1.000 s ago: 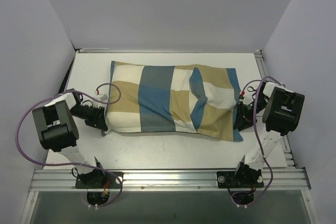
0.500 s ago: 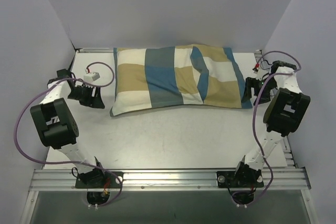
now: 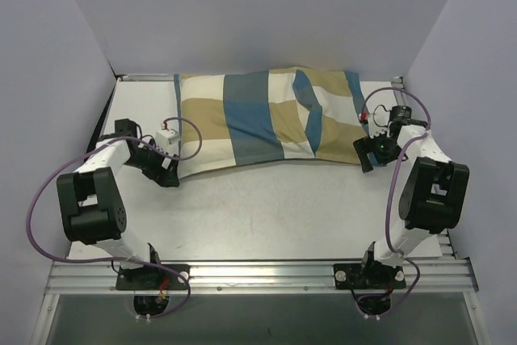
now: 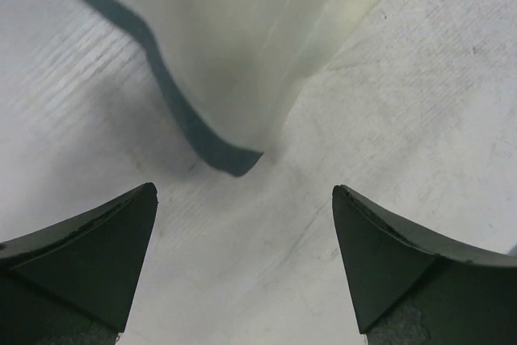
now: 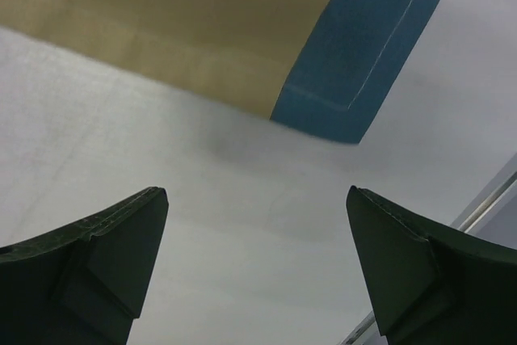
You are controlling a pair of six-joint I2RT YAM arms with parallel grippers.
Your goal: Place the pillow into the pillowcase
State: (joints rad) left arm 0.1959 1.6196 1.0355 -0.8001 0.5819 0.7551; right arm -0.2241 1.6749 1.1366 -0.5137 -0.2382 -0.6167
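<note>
White worktop (image 3: 266, 208) lies between grey walls; near its left edge the left claw (image 3: 167, 174) has just let go and gapes wide, empty; the pillowcase (image 3: 266, 119), shifted from mid-worktop to the far edge, lies plump, the pillow seemingly inside, unseen; the right claw (image 3: 365, 151) has released too, wide, empty; stuffing looks finished.
</note>
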